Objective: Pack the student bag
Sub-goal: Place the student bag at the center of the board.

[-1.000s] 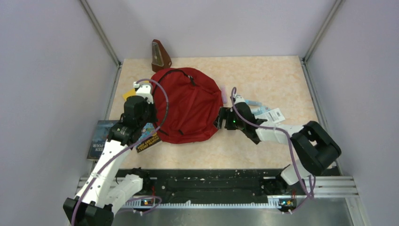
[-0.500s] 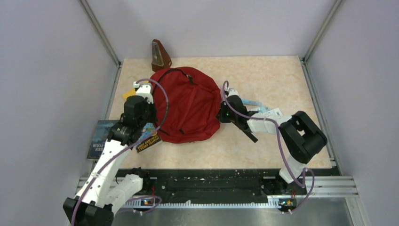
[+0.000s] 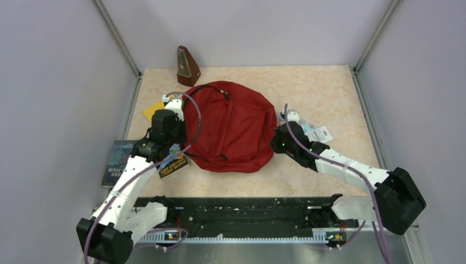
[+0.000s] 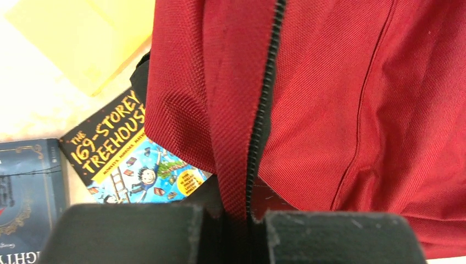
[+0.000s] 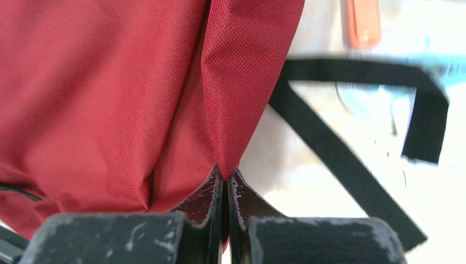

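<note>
From above, the student bag [image 3: 233, 129] is held up between the two grippers. The left gripper [image 3: 177, 122] is closed on its left edge, and the right gripper [image 3: 276, 140] pinches its right edge. A brown metronome [image 3: 187, 66] stands well ahead of the left gripper. Paper cards [image 3: 319, 133] lie just outside the right one.

On the left wrist, the jaws clamp the fabric along the black zipper [image 4: 264, 110]. To their left lies the Treehouse book [image 4: 126, 154], tucked partly under the bag, with a dark blue book [image 4: 25, 192] beside it and a yellow pad [image 4: 88, 38] farther ahead.

On the right wrist, the jaws are pressed together on a fold of red cloth. To their right a black strap [image 5: 340, 148] crosses the table, and a blurred orange tag [image 5: 364, 22] lies beyond.
</note>
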Robot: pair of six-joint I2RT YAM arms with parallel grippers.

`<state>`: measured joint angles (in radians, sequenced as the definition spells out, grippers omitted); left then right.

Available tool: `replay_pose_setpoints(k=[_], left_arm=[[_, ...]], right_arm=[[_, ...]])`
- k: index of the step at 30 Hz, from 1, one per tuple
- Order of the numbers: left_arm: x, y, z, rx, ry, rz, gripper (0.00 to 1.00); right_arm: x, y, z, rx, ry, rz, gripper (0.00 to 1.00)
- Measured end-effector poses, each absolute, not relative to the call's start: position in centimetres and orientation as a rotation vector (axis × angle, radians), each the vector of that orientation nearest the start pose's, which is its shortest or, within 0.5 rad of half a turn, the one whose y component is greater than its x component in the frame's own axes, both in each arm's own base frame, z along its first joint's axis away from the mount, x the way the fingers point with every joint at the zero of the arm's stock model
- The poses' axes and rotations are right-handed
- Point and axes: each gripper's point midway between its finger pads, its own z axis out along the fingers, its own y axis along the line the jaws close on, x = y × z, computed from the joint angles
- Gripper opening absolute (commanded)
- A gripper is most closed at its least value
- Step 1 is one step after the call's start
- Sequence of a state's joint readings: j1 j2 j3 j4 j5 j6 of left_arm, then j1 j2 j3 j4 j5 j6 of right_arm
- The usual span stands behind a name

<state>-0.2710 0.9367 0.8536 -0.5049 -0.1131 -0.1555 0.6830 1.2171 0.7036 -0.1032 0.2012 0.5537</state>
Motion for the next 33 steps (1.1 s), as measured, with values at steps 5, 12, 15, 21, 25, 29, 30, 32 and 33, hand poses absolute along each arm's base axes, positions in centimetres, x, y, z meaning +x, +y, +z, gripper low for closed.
replay_pose_setpoints(k=[5, 12, 15, 21, 25, 29, 30, 32, 33], left_arm=[[28.6, -7.9, 17.0, 0.108, 2.266, -0.167, 0.05], [28.8, -6.9, 15.9, 0.112, 2.319, -0.093, 0.91], [29.6, -5.7, 17.5, 0.060, 2.262, -0.027, 0.93], [30.0, -4.3, 20.4, -0.012, 2.140, 0.033, 0.92], [30.0, -6.7, 21.1, 0.079, 2.112, -0.077, 0.89], [29.4, -10.4, 20.4, 0.228, 2.134, -0.233, 0.91], [29.3, -11.2, 20.1, 0.260, 2.144, -0.269, 0.92], [29.3, -12.0, 19.4, 0.287, 2.167, -0.305, 0.93], [29.3, -12.2, 19.0, 0.294, 2.183, -0.315, 0.93]], right_arm=[[24.5, 19.8, 7.4, -0.017, 2.350, 0.447, 0.11], [23.1, 18.0, 6.6, -0.009, 2.399, 0.372, 0.64], [22.8, 17.3, 6.7, -0.031, 2.403, 0.335, 0.75], [23.2, 15.7, 9.2, -0.084, 2.308, 0.278, 0.77], [23.5, 16.1, 11.0, -0.167, 2.248, 0.302, 0.77], [23.3, 18.6, 12.1, -0.304, 2.204, 0.439, 0.77], [23.3, 19.2, 12.3, -0.326, 2.197, 0.471, 0.77], [23.3, 20.6, 12.6, -0.372, 2.183, 0.537, 0.77], [23.5, 21.4, 12.7, -0.388, 2.178, 0.565, 0.77]])
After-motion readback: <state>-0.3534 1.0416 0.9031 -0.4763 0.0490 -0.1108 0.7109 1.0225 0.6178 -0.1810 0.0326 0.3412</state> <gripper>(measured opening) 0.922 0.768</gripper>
